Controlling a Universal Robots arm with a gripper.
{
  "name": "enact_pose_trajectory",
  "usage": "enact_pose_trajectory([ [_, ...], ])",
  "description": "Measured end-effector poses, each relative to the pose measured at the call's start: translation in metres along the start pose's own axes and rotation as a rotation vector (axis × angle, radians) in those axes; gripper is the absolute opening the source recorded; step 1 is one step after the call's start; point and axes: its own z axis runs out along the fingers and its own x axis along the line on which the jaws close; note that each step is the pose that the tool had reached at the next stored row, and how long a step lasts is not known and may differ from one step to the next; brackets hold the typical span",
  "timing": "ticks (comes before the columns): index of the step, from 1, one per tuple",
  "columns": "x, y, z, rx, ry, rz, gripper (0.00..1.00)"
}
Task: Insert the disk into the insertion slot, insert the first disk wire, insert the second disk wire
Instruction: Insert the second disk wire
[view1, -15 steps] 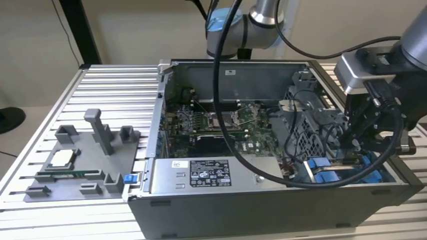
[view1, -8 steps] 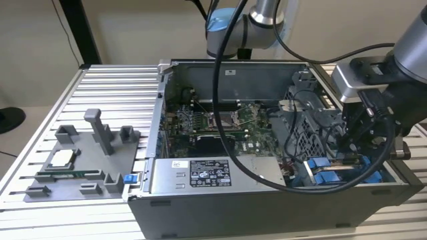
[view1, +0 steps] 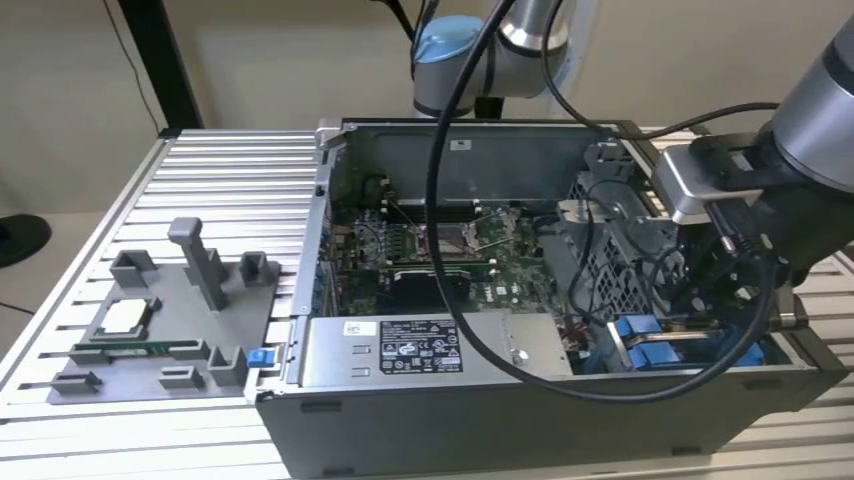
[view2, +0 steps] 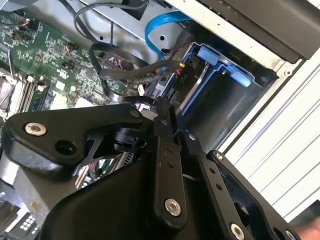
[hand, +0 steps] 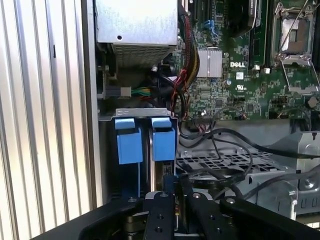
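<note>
One arm reaches down into an open computer case (view1: 334, 300) that lies on a table of metal slats (view1: 227, 180); the gripper (view2: 162, 107) hangs low in the lower right of the exterior view, just over the insertion slot (view1: 667, 345) with its bright blue rails. Both wrist views show the two black fingers (view2: 164, 150) drawn together at their tips. Whether something thin is pinched between them I cannot tell, but a bundle of black cables (view2: 125, 70) passes right beside the tips. The disk (view2: 196, 90) stands on its edge inside the slot – in the second wrist view its silver-grey side shows between the blue walls, just beside the fingertips. A black plug with red and yellow wires (view2: 182, 67) is at the end of the disk; if it is fully seated is not clear. A light blue flat cable (view2: 160, 30) curves nearby, over the grey metal wall. In the exterior view the green main board (view1: 441, 250) fills the middle of the case, a grey box with a sticker (view1: 414, 350) lies along the near side, and a grey holder tray with small parts (view1: 160, 320) rests on the table at the left – well apart from the gripper.
</note>
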Motion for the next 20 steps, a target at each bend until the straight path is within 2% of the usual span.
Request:
enact_pose_trajectory([
  [4, 0.0011, 0.0004, 0.0056, 0.0032, -0.0008, -0.012, 0.0],
  [6, 0.0011, 0.0003, 0.0057, 0.0097, -0.0013, -0.017, 0.0],
  [10, 0.0007, 0.0002, 0.0036, 0.0103, -0.0023, -0.023, 0.0],
  [12, 0.0007, 0.0003, 0.0035, 0.0178, -0.0029, -0.028, 0.0],
  [16, 0.001, 0.0002, 0.0034, 0.0411, -0.004, -0.042, 0.0],
  [20, 0.0018, 0.0002, 0.0043, 0.0427, -0.0042, -0.042, 0.0],
])
